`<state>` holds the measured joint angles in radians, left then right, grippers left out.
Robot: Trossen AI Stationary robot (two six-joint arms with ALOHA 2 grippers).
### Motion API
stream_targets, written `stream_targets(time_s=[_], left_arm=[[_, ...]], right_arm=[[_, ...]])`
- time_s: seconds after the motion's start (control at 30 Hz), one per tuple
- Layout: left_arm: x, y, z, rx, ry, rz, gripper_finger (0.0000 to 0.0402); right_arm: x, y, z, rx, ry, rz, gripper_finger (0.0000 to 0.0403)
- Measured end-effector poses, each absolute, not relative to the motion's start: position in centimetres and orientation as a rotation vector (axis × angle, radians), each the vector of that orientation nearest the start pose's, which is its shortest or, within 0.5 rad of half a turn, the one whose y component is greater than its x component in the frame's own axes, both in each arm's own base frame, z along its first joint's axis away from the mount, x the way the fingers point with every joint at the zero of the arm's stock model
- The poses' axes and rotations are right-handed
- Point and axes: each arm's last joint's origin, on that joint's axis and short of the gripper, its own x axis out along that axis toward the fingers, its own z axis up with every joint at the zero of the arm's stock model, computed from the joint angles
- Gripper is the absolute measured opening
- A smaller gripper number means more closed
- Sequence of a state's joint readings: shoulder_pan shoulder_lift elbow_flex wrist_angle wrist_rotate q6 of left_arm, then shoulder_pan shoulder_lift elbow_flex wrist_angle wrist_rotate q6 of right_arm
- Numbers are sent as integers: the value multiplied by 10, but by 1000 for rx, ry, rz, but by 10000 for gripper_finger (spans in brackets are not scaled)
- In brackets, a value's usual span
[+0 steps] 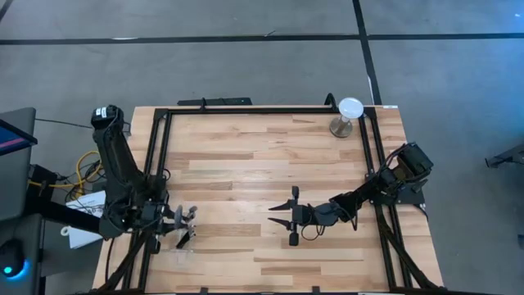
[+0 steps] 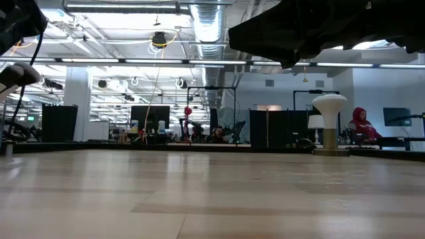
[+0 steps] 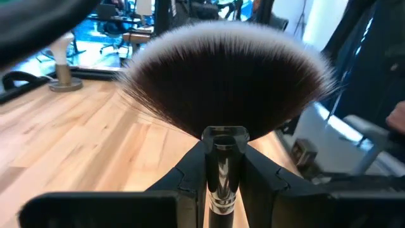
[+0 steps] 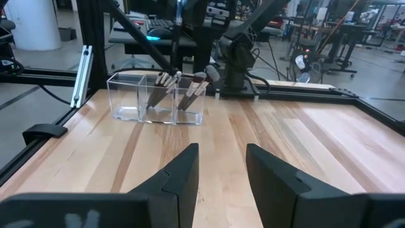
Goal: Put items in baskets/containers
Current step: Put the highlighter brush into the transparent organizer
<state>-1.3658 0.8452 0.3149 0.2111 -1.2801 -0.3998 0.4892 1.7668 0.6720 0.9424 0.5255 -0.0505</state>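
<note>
Fingers of left gripper clamp fan brush.

Pale wood-plank surface fills the frame's middle; a clear tray sits lower left on it, a white disc on its stand upper right.

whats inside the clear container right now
The clear container has several makeup brushes leaning upright in its compartments, heads up. Their exact count and lower handle ends are hard to make out. The left gripper holds a fan brush outside it.
</note>
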Motion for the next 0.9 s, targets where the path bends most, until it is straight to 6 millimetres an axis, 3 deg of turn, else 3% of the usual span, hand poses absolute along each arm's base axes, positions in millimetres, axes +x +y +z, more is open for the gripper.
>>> stream_targets(time_s=[0.4,0.9], left_arm=[[56,-143,184,-21,105,-61,67],[56,-141,184,-8,81,1,67]], right_arm=[[297,142,157,-104,142,-32,120],[297,142,156,-110,153,-32,120]])
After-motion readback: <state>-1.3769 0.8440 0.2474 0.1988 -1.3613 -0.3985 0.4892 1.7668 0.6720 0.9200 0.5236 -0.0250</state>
